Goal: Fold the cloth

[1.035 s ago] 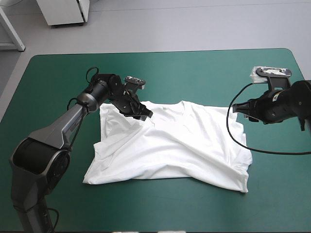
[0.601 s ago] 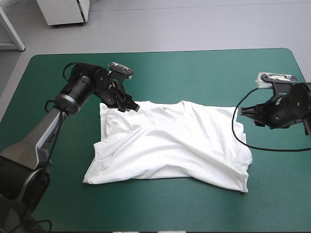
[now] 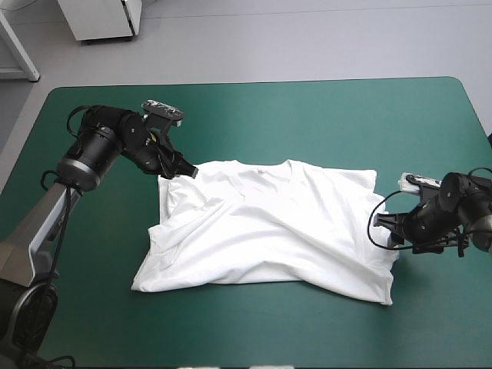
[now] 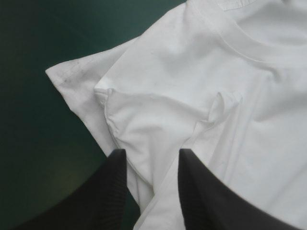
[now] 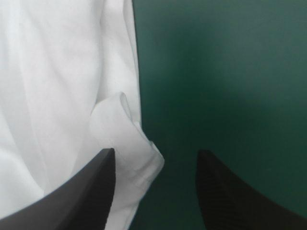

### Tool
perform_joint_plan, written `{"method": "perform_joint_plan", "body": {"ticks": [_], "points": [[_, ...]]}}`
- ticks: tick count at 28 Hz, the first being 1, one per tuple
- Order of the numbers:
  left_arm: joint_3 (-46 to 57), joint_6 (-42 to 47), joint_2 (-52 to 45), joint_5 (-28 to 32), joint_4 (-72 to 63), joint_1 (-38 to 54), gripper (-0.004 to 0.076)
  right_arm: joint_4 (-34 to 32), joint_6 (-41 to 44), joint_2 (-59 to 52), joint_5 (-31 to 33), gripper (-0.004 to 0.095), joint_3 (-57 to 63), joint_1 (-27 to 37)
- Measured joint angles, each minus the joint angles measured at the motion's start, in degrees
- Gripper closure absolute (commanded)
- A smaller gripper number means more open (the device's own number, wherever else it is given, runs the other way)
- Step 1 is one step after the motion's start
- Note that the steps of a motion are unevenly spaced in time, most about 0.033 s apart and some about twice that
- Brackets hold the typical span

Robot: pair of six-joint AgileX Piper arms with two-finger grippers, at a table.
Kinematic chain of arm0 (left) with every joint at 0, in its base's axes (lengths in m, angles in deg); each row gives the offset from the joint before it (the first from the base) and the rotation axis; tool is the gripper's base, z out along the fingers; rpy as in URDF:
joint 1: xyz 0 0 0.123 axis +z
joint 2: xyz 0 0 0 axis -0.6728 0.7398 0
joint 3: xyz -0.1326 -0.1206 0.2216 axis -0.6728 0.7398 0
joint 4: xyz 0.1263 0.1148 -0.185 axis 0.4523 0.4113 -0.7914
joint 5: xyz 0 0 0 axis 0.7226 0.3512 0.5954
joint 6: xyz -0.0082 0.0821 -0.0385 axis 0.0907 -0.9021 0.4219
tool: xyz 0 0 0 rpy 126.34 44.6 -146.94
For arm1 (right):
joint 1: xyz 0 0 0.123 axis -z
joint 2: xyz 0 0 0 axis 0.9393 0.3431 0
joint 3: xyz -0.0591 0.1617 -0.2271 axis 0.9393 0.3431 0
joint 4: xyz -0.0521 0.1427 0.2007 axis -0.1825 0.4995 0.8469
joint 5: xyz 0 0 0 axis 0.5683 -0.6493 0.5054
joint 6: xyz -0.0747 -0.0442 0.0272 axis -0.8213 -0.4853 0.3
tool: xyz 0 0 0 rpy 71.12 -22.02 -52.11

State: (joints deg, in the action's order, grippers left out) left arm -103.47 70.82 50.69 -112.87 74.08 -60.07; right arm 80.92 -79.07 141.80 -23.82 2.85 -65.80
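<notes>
The teal-green cover bears the white T-shirt at mid-table, spread roughly flat but rumpled, collar toward the far edge. Nearer, at its right edge, the right gripper stands half open around a curled flap. Farther off, the left gripper hovers well above the left sleeve's folds, parted and empty. Only the right one is probably lining up a grasp.
</notes>
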Motion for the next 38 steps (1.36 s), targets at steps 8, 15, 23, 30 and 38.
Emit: {"method": "perform_joint_plan", "body": {"ticks": [8, 15, 23, 30, 38], "points": [[0.0, 0.0, 0.0, 0.2, 0.1, 0.0, 0.0525, 2.0, -2.1, 5.9, -1.8, 0.0529, 0.4, -1.1], [0.0, 0.0, 0.0, 2.7, 0.1, 0.0, 0.0525, -3.7, 4.2, 6.5, -3.0, 0.0920, 0.2, -10.4], [0.0, 0.0, 0.0, 2.7, 0.1, 0.0, 0.0525, -4.8, 7.9, 6.6, -1.1, 0.0923, -3.0, -12.6], [0.2, 0.0, 0.0, 4.1, 0.1, 0.0, 0.0525, -2.8, 7.6, 6.2, 1.3, 0.0923, -10.5, -12.6], [0.3, 0.0, 0.0, 4.4, 0.1, 0.0, 0.0525, 3.9, 3.6, 6.2, 3.5, 0.0923, -13.4, -12.7]]}}
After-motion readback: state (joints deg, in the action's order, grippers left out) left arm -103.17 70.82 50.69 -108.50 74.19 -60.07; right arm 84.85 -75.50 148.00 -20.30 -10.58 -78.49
